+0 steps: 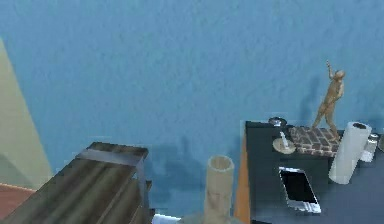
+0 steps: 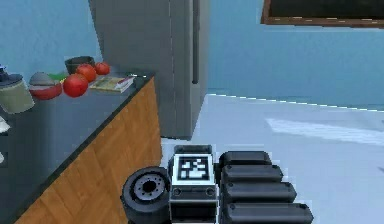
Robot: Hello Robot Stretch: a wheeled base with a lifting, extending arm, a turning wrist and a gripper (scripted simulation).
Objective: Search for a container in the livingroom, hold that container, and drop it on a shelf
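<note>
At the bottom of the arm side view, the arm's dark stacked segments (image 2: 258, 188) end at a white marker square (image 2: 192, 168). The gripper (image 2: 146, 196) shows left of it as a dark round body, low against the orange counter side. Its far end cannot be made out, so I cannot tell whether it holds anything. On the dark counter top (image 2: 70, 120) a dark bowl (image 2: 79, 65) stands behind red round fruits (image 2: 76, 85), and a grey-green cup-like vessel (image 2: 14, 95) sits at the left edge. A tall beige cylinder (image 1: 220, 184) shows at the bottom centre of the forward view.
A dark table (image 1: 300, 200) at the forward view's right carries a brown statue (image 1: 330, 100), a white paper roll (image 1: 348, 152) and a phone (image 1: 299, 188). A dark wooden unit (image 1: 95, 185) stands low left. A grey fridge (image 2: 150, 60) stands beyond the counter, with pale open floor (image 2: 300, 125) to its right.
</note>
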